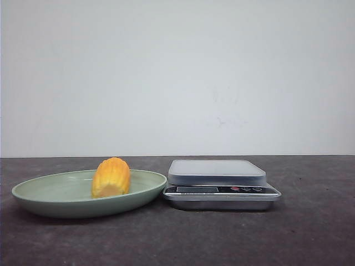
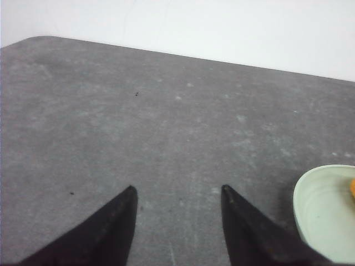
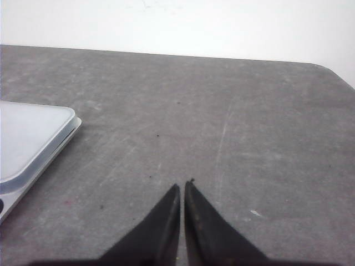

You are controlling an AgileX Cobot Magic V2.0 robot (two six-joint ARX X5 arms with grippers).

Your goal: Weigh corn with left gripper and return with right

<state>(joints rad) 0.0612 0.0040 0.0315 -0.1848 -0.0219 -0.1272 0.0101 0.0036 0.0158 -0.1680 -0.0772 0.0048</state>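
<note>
The corn (image 1: 111, 177), a stubby yellow-orange cob piece, stands in a pale green plate (image 1: 50, 197) at the left of the front view. Right beside the plate sits a silver kitchen scale (image 1: 221, 184) with a grey platform. Neither arm appears in the front view. My left gripper (image 2: 178, 189) is open over bare table, its black fingers (image 2: 113, 221) wide apart with nothing between them; the plate rim (image 2: 310, 194) and a sliver of corn (image 2: 352, 188) lie off to one side. My right gripper (image 3: 182, 185) is shut and empty over the table, the scale (image 3: 33, 138) off to its side.
The dark grey tabletop (image 1: 310, 233) ends at a white wall behind. In the wrist views the table's rounded far corners (image 2: 33, 41) show.
</note>
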